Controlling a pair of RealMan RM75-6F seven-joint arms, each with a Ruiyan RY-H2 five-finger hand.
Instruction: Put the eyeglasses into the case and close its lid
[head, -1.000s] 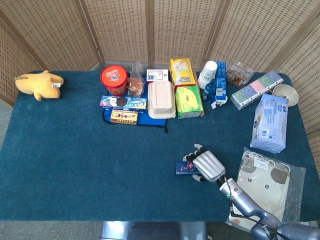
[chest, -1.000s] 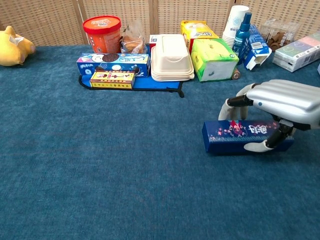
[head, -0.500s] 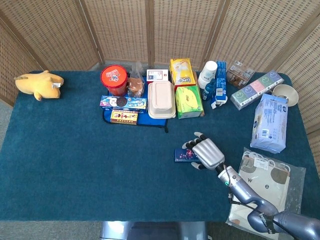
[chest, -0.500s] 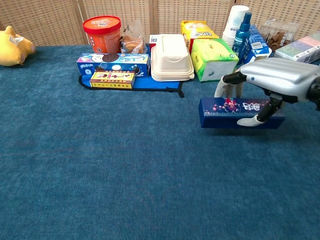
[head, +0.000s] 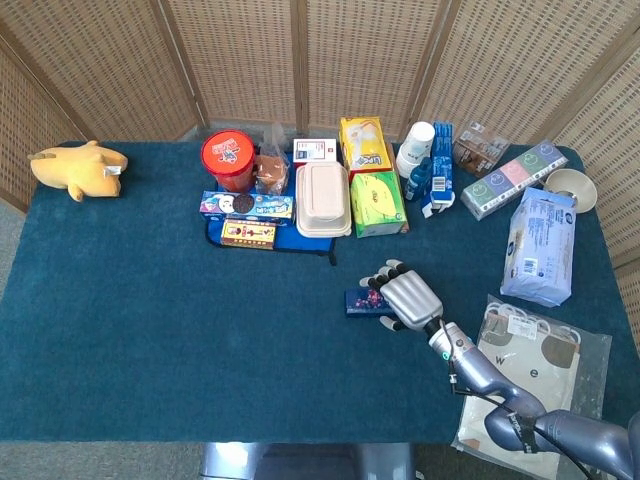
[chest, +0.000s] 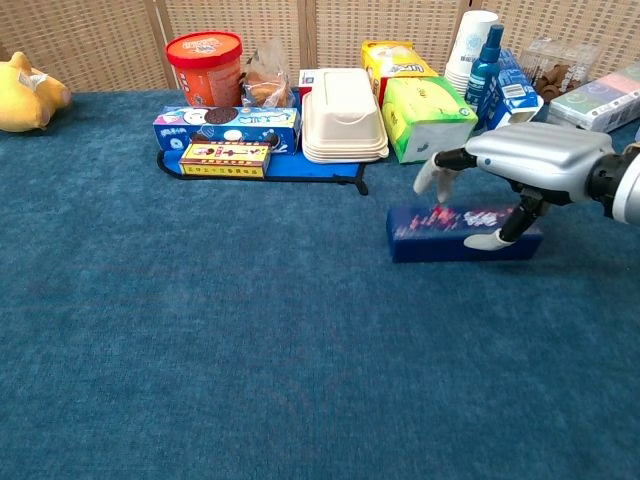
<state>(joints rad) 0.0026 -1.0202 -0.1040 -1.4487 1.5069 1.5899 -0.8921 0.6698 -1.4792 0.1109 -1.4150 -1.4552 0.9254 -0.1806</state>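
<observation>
Right robot hand (chest: 530, 165) palm-down, fingers opening over – releasing – the dark-blue case (chest: 465, 232), forearm stretched low across table (head: 150, 330).

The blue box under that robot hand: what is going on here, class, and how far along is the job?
The right hand is releasing a long dark blue box, probably the eyeglasses case, from above, with fingers opening over its far and near sides. The box looks closed and blurred, so it is likely being set down on the blue table, in front of the green tissue box. No eyeglasses can be made out, and the left hand is out of sight, so the job seems at an early stage.
</observation>
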